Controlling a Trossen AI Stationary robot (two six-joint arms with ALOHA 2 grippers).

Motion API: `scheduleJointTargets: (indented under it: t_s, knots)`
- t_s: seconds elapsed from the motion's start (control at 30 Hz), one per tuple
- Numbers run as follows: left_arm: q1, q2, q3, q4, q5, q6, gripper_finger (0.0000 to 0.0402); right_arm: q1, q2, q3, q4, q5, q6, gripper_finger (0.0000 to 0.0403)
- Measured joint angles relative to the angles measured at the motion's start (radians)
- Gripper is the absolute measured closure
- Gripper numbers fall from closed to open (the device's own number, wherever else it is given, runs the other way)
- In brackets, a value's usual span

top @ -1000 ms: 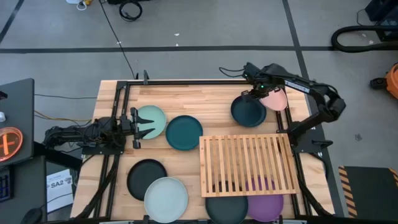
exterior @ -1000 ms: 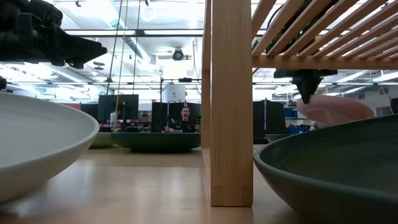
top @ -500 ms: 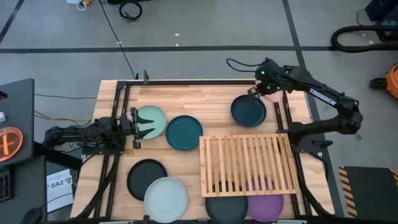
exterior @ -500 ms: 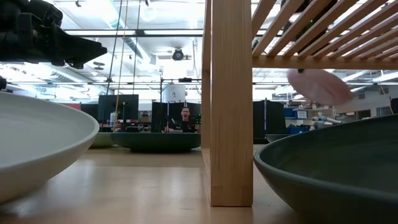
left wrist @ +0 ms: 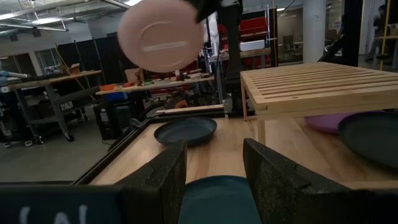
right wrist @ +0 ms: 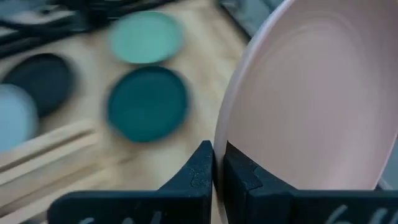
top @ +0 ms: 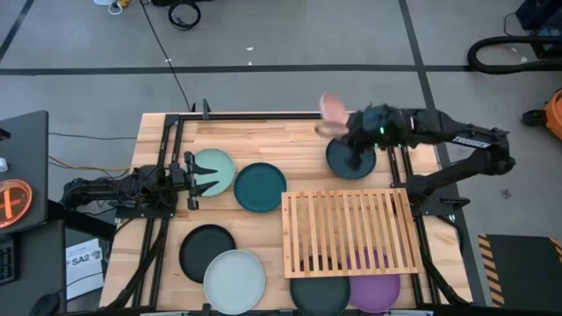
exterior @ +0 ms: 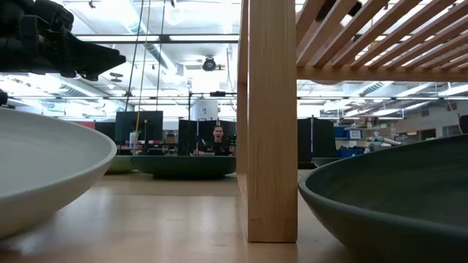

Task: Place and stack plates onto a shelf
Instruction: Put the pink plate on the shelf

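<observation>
A pink plate (top: 333,109) hangs in the air above the table's far right part, with my right gripper (top: 349,133) shut on it; the left wrist view shows its underside (left wrist: 160,34). A dark navy plate (top: 351,158) lies flat below it. The slatted wooden shelf (top: 349,233) stands at the near right, over a dark plate (top: 319,295) and a purple plate (top: 376,288). Mint (top: 215,171), teal (top: 260,186), black (top: 208,252) and pale blue-grey (top: 234,281) plates lie flat on the left half. My left gripper (top: 204,178) waits open at the mint plate's left edge. My right gripper pinches the pink plate's rim (right wrist: 219,140) between its two fingers, one finger on each face. The fingers slant down from the table's right side. The plate is lifted clear of the table and tipped up on edge, standing out past the fingertips.
Black frame rails (top: 167,149) run along the table's left and right sides. The shelf's wooden leg (exterior: 272,124) stands between the pale plate (exterior: 44,175) and the dark plate (exterior: 395,197) in the low view. Bare wood (top: 272,140) lies along the far edge.
My right gripper has risen from the far right corner and swung toward the table's left, rolling as it went. The pink plate has come up off the table with it, passed over the dark navy plate and tipped from nearly flat onto its edge.
</observation>
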Motion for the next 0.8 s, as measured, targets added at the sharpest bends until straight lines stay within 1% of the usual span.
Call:
scheduleJointTargets:
  t_s: [0.1,0.2,0.37,0.47,0.63,0.8]
  knots:
    - [0.0,0.0,0.0,0.0,0.0,0.0,0.0237,0.152,0.025,0.0,0.039,0.015,0.032,0.0382]
    - [0.0,0.0,0.0,0.0,0.0,0.0,0.0237,0.298,0.064,0.0,0.096,0.05,0.023,0.0382]
    - [0.0,0.0,0.0,-0.001,0.0,0.0,0.0237,0.491,0.145,0.0,0.163,0.091,-0.081,0.0382]
    - [0.0,0.0,0.0,-0.001,0.0,0.0,0.0237,0.576,0.19,0.0,0.182,0.111,-0.166,0.0382]
    - [0.0,0.0,0.0,-0.001,0.0,0.0,0.0237,0.682,0.24,0.0,0.186,0.163,-0.279,0.0382]
    - [0.0,0.0,0.0,-0.001,-0.001,0.0,0.0237,0.752,0.262,0.0,0.177,0.165,-0.315,0.0381]
